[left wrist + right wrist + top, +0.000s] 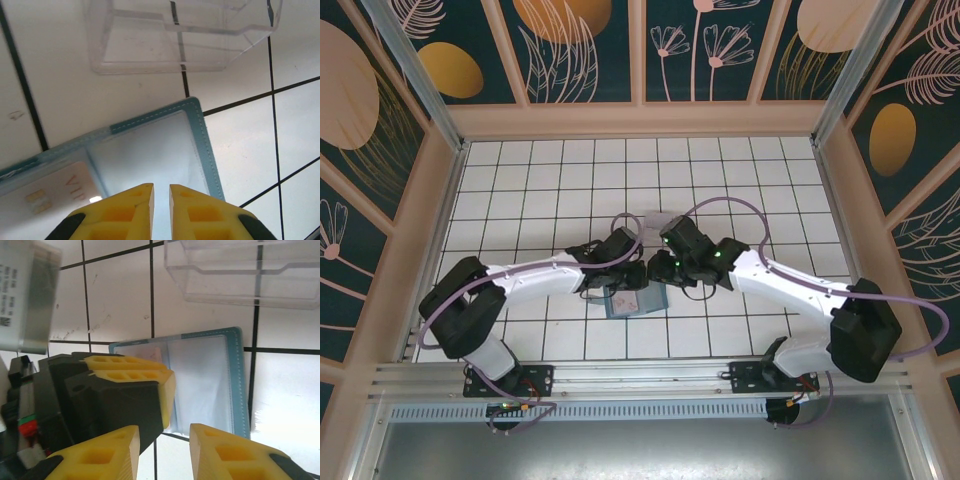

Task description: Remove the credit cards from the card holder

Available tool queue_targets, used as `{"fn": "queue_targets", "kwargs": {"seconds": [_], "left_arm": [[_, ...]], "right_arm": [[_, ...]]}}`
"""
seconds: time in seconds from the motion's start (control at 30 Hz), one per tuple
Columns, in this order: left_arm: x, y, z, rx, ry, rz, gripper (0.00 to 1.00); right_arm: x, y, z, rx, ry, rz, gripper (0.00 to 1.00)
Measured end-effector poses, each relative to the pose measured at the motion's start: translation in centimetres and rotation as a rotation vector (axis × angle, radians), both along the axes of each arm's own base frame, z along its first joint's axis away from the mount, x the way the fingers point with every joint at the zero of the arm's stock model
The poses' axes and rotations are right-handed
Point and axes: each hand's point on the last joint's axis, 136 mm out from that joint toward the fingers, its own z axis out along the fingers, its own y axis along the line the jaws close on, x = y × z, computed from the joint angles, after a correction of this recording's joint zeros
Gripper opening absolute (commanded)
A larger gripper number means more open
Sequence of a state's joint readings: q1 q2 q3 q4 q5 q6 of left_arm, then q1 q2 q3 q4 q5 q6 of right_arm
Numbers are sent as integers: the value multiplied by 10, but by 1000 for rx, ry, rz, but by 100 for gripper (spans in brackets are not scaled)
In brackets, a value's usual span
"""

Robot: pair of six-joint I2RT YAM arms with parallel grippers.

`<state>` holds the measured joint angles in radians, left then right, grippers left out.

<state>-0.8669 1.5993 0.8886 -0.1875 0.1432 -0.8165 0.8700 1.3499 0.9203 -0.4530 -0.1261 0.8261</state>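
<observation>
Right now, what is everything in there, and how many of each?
card holder: one, teal-blue, lying open on the tiles between the arms.
VIP card: one, pale with gold lettering, tucked in a pocket of the holder.
clear tray: one, transparent, on the tiles just beyond the holder, apart from it.
table: one, white tiles with dark lines.
left gripper: one, yellow fingers nearly closed, over the holder.
right gripper: one, yellow fingers apart, at the holder's edge.
</observation>
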Motion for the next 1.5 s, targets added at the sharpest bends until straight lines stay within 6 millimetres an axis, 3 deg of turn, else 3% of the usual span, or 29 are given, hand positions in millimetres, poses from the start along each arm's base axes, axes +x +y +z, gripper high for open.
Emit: {"fn": "queue_targets", "kwargs": {"seconds": [0.37,0.57,0.83,1.5], "left_arm": [[-4,61,-7,39,1,110,17],[-18,81,-19,75,24,137,18],[-24,91,-24,94,28,155,19],[-32,100,-36,115,50,171,19]], "right_arm": [[0,21,-27,18,73,48,30],[-3,32,-44,39,113,84,28],[-6,39,-58,39,142,118,28],[-5,42,-61,61,148,179,26]]}}
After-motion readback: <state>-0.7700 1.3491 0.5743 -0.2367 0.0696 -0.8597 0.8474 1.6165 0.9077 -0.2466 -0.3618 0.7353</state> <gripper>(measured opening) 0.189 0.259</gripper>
